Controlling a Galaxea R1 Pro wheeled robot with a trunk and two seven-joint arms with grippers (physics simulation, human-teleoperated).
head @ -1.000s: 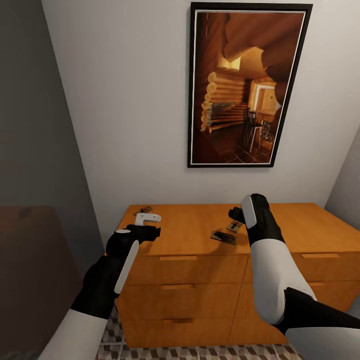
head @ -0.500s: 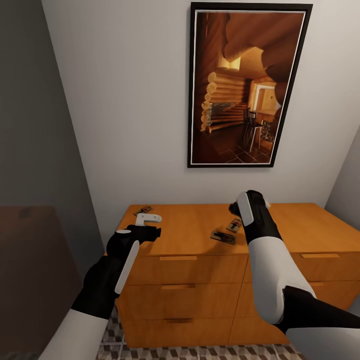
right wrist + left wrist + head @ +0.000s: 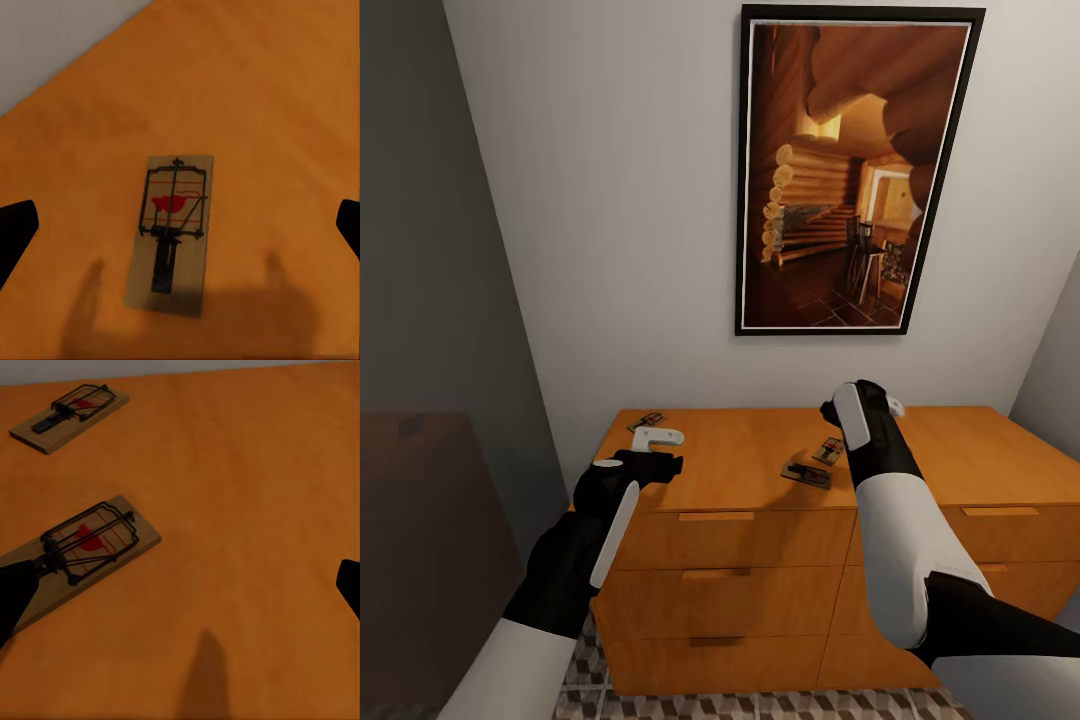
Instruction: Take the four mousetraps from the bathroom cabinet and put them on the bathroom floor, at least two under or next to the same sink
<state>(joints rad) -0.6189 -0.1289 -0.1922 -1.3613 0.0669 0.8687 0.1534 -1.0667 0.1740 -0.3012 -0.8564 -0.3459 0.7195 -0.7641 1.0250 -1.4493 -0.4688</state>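
Observation:
The orange-brown cabinet (image 3: 750, 455) stands against the white wall. On its top lie three mousetraps in the head view: one (image 3: 650, 420) at the back left, one (image 3: 806, 473) near the middle and one (image 3: 828, 450) just behind it. My left gripper (image 3: 657, 447) hovers open over the left end; its wrist view has two mousetraps (image 3: 82, 547) (image 3: 71, 409) ahead of the spread left gripper (image 3: 180, 596). My right gripper (image 3: 860, 403) hangs open above the middle pair, and a mousetrap (image 3: 172, 232) lies flat below the right gripper (image 3: 180, 229). The cube-patterned bathroom floor (image 3: 760, 705) shows at the cabinet's foot. The sink is out of view.
A large framed picture (image 3: 855, 170) hangs on the wall above the cabinet. A grey wall (image 3: 430, 250) closes the left side, with a dark brown surface (image 3: 420, 560) low beside it. The cabinet's drawer fronts (image 3: 720, 580) are shut.
My right gripper has lifted and drawn back a little, uncovering the mousetrap beneath it. The left arm has stayed put.

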